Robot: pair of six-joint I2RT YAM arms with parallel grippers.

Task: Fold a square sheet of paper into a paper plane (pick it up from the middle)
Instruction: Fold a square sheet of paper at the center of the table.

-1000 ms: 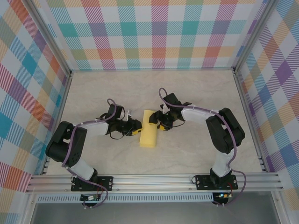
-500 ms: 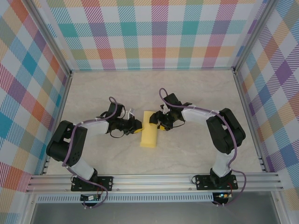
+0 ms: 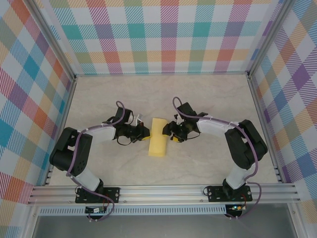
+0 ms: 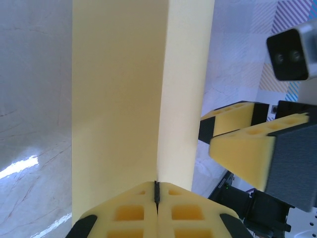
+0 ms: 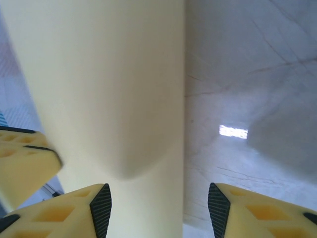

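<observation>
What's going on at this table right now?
Two robot arms are working on a pale-yellow sheet of paper, already folded into a narrow strip and lying on the table. The left gripper is shut right at the strip's left edge; whether it pinches the paper isn't clear. The right gripper sits open at the right edge.

A pale surface with faint marble veins is seen. One thing is laid directly on it: a pale-yellow sheet of paper, folded into a narrow strip with a lengthwise crease. The strip is placed between the left tool and the right tool. Its long edges are met by both tips, and its near end is extended past them toward the arm bases.
</observation>
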